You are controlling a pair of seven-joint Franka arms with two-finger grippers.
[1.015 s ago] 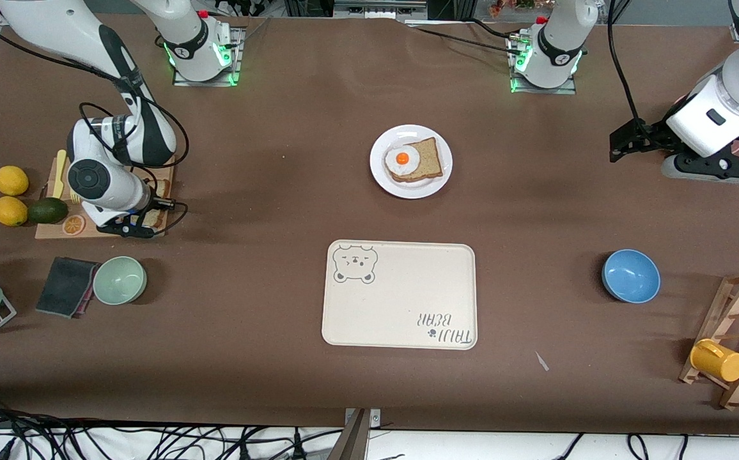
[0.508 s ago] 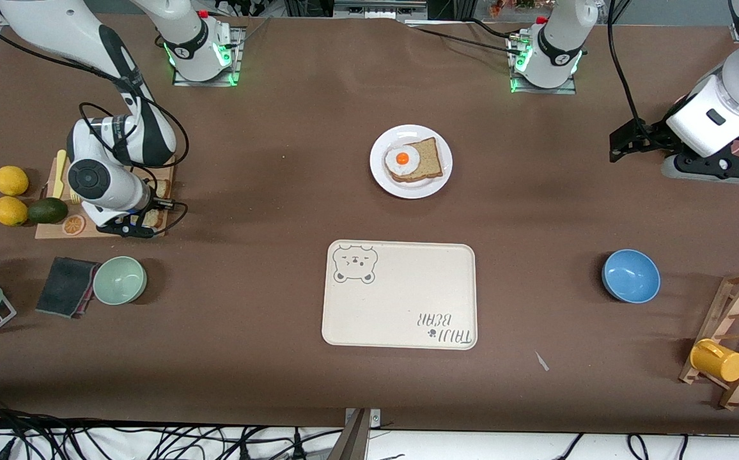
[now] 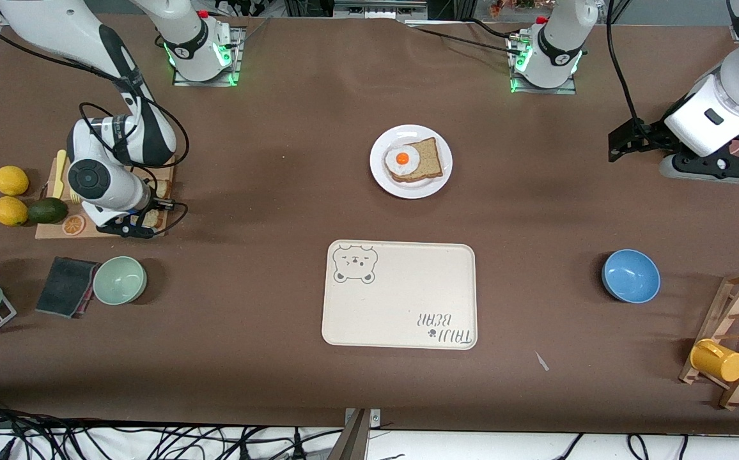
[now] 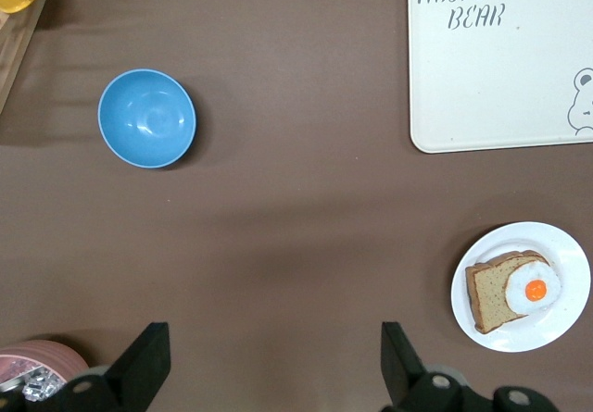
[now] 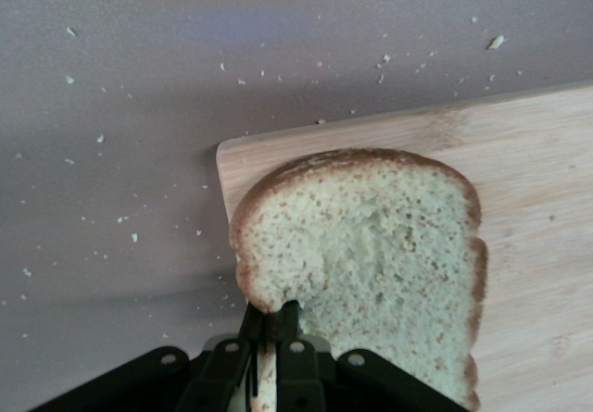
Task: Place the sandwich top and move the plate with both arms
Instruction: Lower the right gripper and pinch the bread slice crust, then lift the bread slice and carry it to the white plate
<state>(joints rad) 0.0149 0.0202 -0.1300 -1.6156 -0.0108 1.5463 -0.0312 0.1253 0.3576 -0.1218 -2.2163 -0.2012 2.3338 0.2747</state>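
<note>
Gripping sandwich top (image 5: 371, 245) edge w/ right gripper (image 5: 269, 329), over cutting board (image 5: 528, 199).

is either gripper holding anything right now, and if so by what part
The right gripper, over the cutting board, pinches the sandwich top by its crust edge. The left gripper is open and empty.

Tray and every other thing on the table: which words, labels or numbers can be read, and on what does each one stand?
"TAIJI BEAR": printed on the cream tray, with a paw mark after "TAIJI"; in the front view it reads upside down.
No other text can be read on the table's things in any view.
</note>
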